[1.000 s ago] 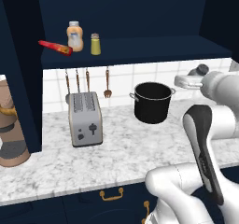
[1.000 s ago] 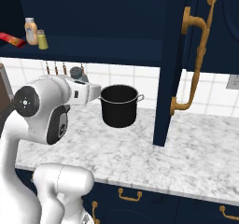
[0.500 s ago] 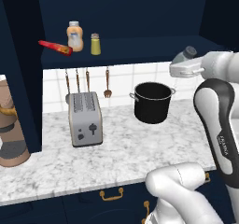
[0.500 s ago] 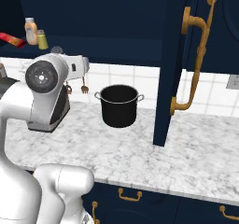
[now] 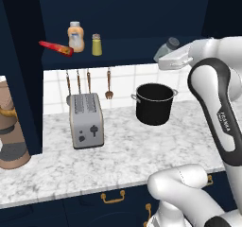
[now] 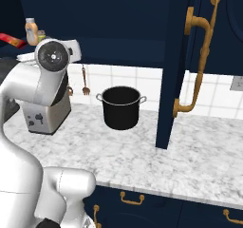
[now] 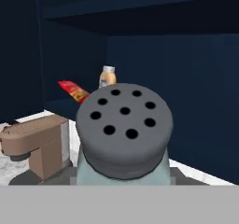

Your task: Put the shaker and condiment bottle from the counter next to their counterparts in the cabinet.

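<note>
Presently: shaker (image 5: 167,49), small, light, stiff, likely slick (translucent body, perforated cap), clamped by its body in the closed gripper (image 5: 163,58), near the cabinet (image 5: 132,13) shelf's right.

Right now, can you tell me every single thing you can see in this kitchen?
shaker: one, pale grey-blue, held in the air at shelf height
condiment bottle: one, red, lying on the cabinet shelf
orange bottle: one, shelf
yellow-green shaker: one, shelf
pot: one, black, counter
toaster: one, silver, counter
coffee machine: one, brown, counter's left end
hanging utensils: four, wall
gripper: one, shut on the shaker
</note>
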Tool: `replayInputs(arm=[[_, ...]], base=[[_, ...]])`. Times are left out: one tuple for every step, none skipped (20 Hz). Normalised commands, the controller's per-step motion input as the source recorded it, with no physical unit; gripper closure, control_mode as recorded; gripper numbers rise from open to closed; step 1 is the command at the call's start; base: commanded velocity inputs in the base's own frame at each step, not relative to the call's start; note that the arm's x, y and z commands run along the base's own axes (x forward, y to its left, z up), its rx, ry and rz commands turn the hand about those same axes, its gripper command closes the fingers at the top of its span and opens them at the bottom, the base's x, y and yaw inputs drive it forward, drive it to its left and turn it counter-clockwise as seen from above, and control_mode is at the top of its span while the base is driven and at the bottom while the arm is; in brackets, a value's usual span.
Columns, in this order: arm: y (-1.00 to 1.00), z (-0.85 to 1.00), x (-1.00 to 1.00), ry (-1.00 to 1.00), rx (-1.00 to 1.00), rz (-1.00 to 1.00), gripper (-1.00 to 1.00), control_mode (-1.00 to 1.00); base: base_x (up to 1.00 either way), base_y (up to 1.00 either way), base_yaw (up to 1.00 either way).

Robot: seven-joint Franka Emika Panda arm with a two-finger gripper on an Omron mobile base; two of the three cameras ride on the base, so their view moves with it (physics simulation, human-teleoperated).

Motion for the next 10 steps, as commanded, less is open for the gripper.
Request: replayInputs(arm=[[0.26,0.0,0.3,0.0,0.0,0.13,1.0,-1.0],[0.33,0.0,0.23,0.0,0.0,0.12,1.0,-1.0],[0.31,0.0,0.08,-0.03,0.0,0.08,1.0,-1.0],[0.32,0.0,0.07,-0.03,0.0,0.06,1.0,-1.0],[0.22,0.0,0.04,-0.01,0.0,0.01,1.0,-1.0],[0.26,0.01,0.0,0.0,0.0,0.0,1.0,-1.0],[0.31,0.09,0.08,0.0,0.0,0.0,1.0,-1.0],[0.27,0.04,0.09,0.0,0.0,0.0,1.0,-1.0],[0.12,0.0,0.14,0.0,0.0,0.0,1.0,-1.0],[0.09,0.0,0.22,0.0,0.0,-0.03,1.0,-1.0]], base=[[0.0,0.0,0.0],[0.0,0.0,0.0],[0.0,0.0,0.0],[0.0,0.0,0.0],[0.0,0.0,0.0],[0.0,0.0,0.0],[0.0,0.0,0.0],[0.0,0.0,0.0],[0.0,0.0,0.0],[0.0,0.0,0.0]])
